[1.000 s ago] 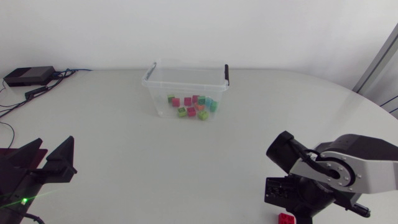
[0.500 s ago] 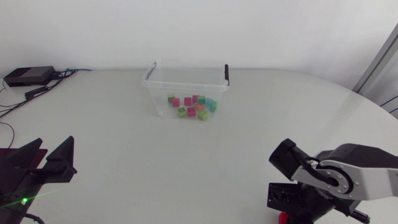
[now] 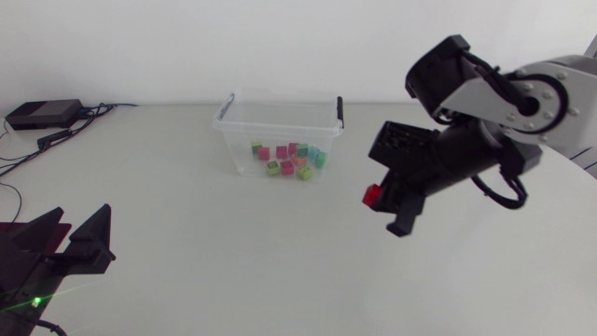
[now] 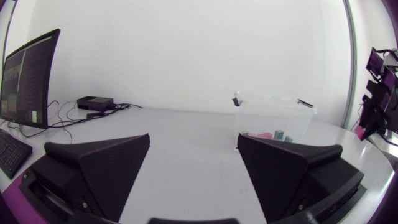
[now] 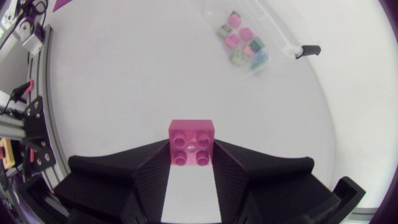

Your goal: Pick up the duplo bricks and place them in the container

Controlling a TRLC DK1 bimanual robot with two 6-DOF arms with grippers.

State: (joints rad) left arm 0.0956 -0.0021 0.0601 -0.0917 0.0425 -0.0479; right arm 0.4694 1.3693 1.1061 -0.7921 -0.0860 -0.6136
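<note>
Duplo bricks were the cargo, and 1 was already in a grip. At the left of the head view, your left gripper (image 3: 82, 220) sat low at the table's (image 3: 187, 252) near edge. Its fingers were spread wide with nothing between them, as the left wrist view confirmed.

Near the middle, toward the far side, stood the clear container (image 3: 280, 97), its long axis running left to right. A cluster of pink, green, orange and teal bricks (image 3: 289, 159) lay on its floor.

To the right, your right gripper (image 3: 384, 207) hung above the table, closed from 2 sides on a square pink-red brick (image 5: 191, 142) showing 4 studs.

From that gripper, the container lay ahead and off to the left, well apart. The brick being square, its turn probably mattered little. Only the right arm was near, so the next move likely called for carrying the brick leftward over the container's right end, by the black handle (image 3: 340, 110).
</note>
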